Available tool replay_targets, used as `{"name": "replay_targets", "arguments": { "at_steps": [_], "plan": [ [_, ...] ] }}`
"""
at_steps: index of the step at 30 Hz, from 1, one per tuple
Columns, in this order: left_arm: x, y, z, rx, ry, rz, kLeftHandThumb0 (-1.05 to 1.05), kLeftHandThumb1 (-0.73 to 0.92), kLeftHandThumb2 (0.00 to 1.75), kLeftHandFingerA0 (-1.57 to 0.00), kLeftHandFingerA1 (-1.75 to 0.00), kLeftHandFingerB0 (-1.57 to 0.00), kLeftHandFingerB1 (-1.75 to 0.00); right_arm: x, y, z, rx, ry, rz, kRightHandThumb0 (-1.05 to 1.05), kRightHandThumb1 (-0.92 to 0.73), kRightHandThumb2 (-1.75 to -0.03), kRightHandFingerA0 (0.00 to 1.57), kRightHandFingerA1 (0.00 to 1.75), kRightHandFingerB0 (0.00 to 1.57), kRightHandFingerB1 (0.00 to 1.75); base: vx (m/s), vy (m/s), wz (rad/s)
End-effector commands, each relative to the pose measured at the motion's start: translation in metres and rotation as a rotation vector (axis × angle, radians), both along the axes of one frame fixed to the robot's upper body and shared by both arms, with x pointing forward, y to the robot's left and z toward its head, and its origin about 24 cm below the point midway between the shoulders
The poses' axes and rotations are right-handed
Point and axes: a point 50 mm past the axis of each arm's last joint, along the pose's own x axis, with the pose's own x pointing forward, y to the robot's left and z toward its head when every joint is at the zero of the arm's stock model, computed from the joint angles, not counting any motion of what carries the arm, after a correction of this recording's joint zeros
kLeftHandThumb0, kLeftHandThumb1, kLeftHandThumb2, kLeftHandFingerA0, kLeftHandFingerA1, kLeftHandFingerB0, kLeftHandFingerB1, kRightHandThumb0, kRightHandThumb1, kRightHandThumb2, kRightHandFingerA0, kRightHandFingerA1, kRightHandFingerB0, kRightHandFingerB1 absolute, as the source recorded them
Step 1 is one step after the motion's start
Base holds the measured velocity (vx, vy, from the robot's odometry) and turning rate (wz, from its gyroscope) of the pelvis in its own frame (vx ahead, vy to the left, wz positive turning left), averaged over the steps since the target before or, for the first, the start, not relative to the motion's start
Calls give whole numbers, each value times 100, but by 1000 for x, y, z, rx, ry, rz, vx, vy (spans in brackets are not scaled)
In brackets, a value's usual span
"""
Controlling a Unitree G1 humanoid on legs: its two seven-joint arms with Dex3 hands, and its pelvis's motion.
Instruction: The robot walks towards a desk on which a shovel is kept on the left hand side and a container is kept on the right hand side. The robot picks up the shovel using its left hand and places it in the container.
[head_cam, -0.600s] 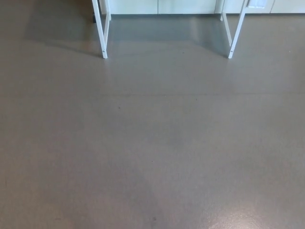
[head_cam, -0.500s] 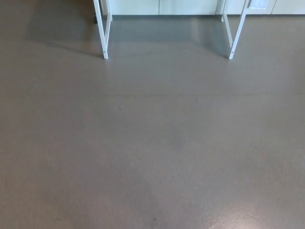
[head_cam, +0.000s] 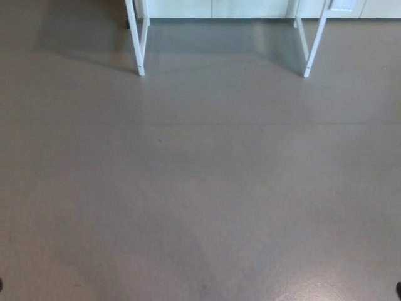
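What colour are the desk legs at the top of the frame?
White, seen in the head view: the desk legs stand on a grey floor.

Below me spreads a smooth grey-brown floor (head_cam: 200, 188), plain apart from a few tiny dark specks and a pale glossy glare patch at the lower right. Two thin white metal desk legs (head_cam: 140, 44) stand at the top. Behind them runs a pale, perhaps off-white, cabinet front (head_cam: 219, 7).

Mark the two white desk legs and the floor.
Left desk leg (head_cam: 139, 53), head view, lower shaft.
Right desk leg (head_cam: 311, 53), head view, lower shaft.
Floor (head_cam: 200, 188), head view, bare middle.
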Motion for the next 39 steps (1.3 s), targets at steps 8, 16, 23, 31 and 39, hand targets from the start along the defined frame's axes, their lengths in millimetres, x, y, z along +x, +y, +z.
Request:
{"name": "replay_targets", "arguments": {
  "at_steps": [8,16,23,31,39],
  "plan": [
    [13,8,15,25,-76,-20,-5,65,60,-19,-35,-17,-28,-14,-10,-7,-80,45,20,-38,-49,-55,56,58,27,41,0,0,0],
    [18,8,15,26,-84,-6,-4,63,59,-21,-37,-20,-29,-8,-8,-6,-55,22,11,-32,-52,-55,50,56,25,41,0,0,0],
    [14,8,15,59,-69,-40,-7,62,59,-21,-36,-19,-29,-9,-8,-7,-56,32,15,-27,-34,-83,48,66,15,51,34,-25,12],
    [14,7,14,53,-68,-41,-6,62,59,-22,-37,-20,-29,-11,-8,-8,-89,51,54,-41,-49,-54,51,57,28,41,26,133,-4],
    [13,6,16,104,-52,-78,-10,61,59,-24,-36,-22,-30,-8,-6,-9,-89,54,54,-39,-49,-54,61,59,27,42,170,179,-8]
  ]
}}
